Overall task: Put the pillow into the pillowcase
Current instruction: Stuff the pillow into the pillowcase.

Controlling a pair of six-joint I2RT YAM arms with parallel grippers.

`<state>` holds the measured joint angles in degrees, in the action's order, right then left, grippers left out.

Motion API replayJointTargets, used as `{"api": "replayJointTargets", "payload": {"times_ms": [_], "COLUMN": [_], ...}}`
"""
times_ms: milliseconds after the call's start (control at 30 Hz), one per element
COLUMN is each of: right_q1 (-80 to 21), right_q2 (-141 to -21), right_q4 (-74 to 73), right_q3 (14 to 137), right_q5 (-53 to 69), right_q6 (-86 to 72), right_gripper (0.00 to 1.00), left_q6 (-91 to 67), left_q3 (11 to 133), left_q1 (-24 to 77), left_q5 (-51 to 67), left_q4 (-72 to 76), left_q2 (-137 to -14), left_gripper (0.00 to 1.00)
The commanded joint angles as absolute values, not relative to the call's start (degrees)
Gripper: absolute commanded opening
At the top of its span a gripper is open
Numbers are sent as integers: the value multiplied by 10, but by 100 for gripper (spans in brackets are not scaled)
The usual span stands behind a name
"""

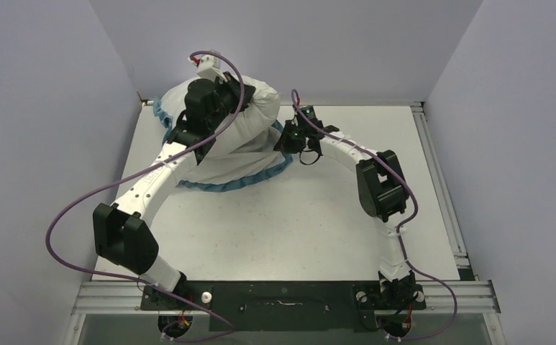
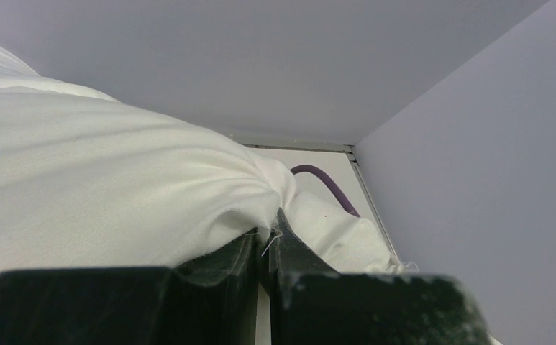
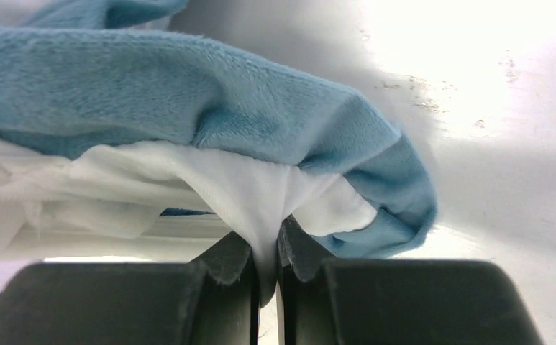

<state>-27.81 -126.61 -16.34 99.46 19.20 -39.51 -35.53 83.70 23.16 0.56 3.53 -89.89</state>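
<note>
Two grips at the tabletop's (image 1: 296,215) far side: left pincer (image 2: 269,233) clamped on the pillow's (image 2: 102,187) upper fabric, right pincer (image 3: 267,244), just right of it, pinching the pillowcase (image 3: 210,115) at its blue-ruffled edge beneath the pillow.

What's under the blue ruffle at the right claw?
Only white fabric, pinched in the shut right claw.

right gripper (image 3: 266,269) jaws: clamped on pillowcase (image 3: 210,115) white layer | blue edge draped above | table (image 3: 519,180) beneath
</note>
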Motion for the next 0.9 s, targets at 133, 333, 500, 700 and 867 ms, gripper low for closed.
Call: {"api": "replayJointTargets", "payload": {"times_ms": [133, 333, 500, 700, 867], "right_q1": [-208, -180, -184, -197, -212], "right_q2": [-1191, -1257, -1298, -1384, -1361], "right_q4": [125, 340, 595, 810, 870], "right_q3": [881, 925, 965, 1119, 1110], "right_q5": [310, 484, 513, 528, 568], "right_q6": [-519, -674, -844, -1044, -1098], "right_gripper": [5, 5, 5, 5, 5], "left_q6": [-319, -340, -335, -315, -309], "left_q3": [830, 809, 813, 825, 827], "left_q1": [212, 204, 194, 181, 162], "left_q5": [-39, -35, -33, -68, -102], "left_q4": [57, 72, 61, 19, 18], "left_q2": [-880, -884, -889, -897, -894], "left_gripper": [0, 0, 0, 0, 0]}}
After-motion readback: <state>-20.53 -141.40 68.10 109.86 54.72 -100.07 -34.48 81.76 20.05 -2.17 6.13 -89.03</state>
